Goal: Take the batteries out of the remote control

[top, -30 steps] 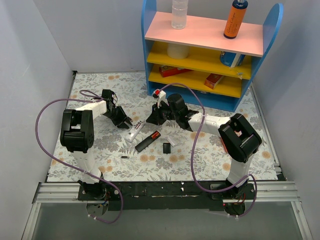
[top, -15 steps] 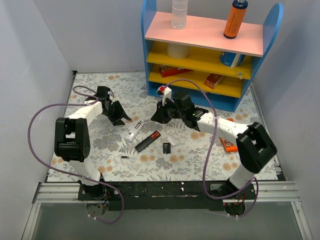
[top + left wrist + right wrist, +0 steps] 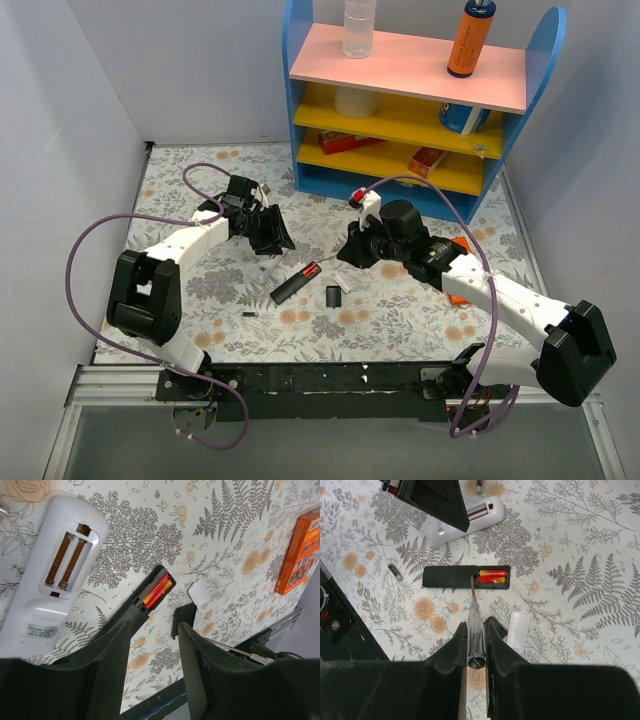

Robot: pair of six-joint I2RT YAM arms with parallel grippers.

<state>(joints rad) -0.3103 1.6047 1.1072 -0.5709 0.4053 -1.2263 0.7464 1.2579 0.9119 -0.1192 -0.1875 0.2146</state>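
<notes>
Near the remote control (image 3: 449, 576), beside a white remote (image 3: 490, 516), hangs a screwdriver (image 3: 474, 625).

My end effector (image 3: 152, 630) hangs over the floral surface (image 3: 230, 525), fingers (image 3: 107, 680) spread apart. Between them runs the black remote control (image 3: 131, 614), its bay open on the batteries (image 3: 157, 591), red and orange, side by side. The back cover (image 3: 184, 621) lies just beside it, a white remote (image 3: 50, 595) showing copper springs further off, an orange pack (image 3: 301, 550) at the far edge
</notes>
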